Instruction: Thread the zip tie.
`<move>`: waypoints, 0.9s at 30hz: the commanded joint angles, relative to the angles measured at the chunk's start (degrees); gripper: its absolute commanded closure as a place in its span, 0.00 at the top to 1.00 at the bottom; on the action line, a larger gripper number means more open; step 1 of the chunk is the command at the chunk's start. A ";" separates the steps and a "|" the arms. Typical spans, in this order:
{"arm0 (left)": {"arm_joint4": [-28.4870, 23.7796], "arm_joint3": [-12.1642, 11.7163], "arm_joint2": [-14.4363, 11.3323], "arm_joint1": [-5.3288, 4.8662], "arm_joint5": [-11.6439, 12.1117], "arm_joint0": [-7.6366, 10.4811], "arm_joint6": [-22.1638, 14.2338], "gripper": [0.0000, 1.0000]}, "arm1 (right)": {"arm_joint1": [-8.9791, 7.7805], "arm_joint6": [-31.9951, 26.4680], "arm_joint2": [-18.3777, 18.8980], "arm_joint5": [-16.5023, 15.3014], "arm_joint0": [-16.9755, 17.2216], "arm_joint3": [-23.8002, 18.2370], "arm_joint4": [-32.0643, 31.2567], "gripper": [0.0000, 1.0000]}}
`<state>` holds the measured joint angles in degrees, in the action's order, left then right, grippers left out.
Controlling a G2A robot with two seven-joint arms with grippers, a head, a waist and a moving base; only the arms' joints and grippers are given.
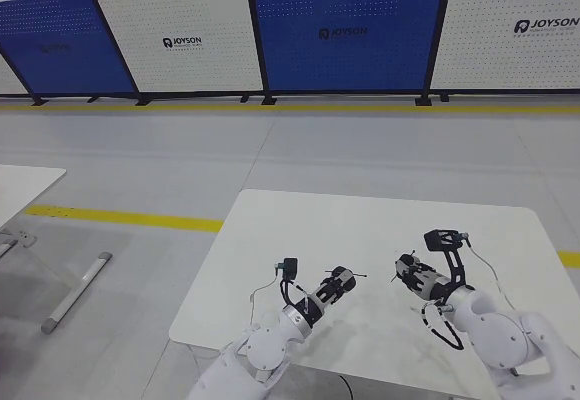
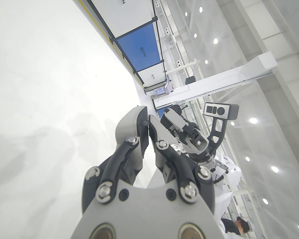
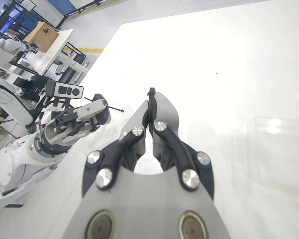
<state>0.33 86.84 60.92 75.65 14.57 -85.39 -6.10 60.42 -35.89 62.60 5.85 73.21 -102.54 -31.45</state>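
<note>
Above the white counter point(image 1: 370, 220), the left end effector point(image 2: 147, 116) is pressed together on a thin black zip tie point(image 3: 116, 108) that crosses its tips, both ends sticking out. Near it, the right end effector point(image 3: 151, 100) pinches a black strip point(image 3: 152, 91). I cannot tell whether that strip is a second tie. A faint clear box point(image 3: 276, 128), hard to make out, sits on the counter beside it.

The left tool point(image 2: 146, 117) and right tool point(image 3: 152, 101) are built alike: pale grey fingers point(image 3: 165, 111) with ribbed black pads, hinged on black links pinned with round silver screws point(image 3: 190, 179). The arms point(image 1: 490, 335) are clad in rounded white shells, and a camera box point(image 3: 67, 91) is carried on a black bracket at each wrist
</note>
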 commanded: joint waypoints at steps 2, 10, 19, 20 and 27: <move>0.00 0.00 0.00 0.00 0.00 0.00 0.00 0.00 | 0.36 3.47 -0.31 -1.88 0.55 0.75 1.85 0.00; 0.00 0.00 0.00 0.00 0.00 0.00 0.00 0.00 | 1.24 11.23 -0.50 -4.82 2.38 1.66 5.98 0.00; 0.00 0.00 0.00 0.00 0.00 0.00 0.00 0.00 | 1.24 11.23 -0.50 -4.82 2.38 1.66 5.98 0.00; 0.00 0.00 0.00 0.00 0.00 0.00 0.00 0.00 | 1.24 11.23 -0.50 -4.82 2.38 1.66 5.98 0.00; 0.00 0.00 0.00 0.00 0.00 0.00 0.00 0.00 | 2.01 18.94 -1.17 -7.75 4.45 2.70 9.00 0.00</move>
<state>0.33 86.84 60.92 75.65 14.57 -85.39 -6.10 62.27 -18.92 61.64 -0.82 77.29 -100.24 -23.11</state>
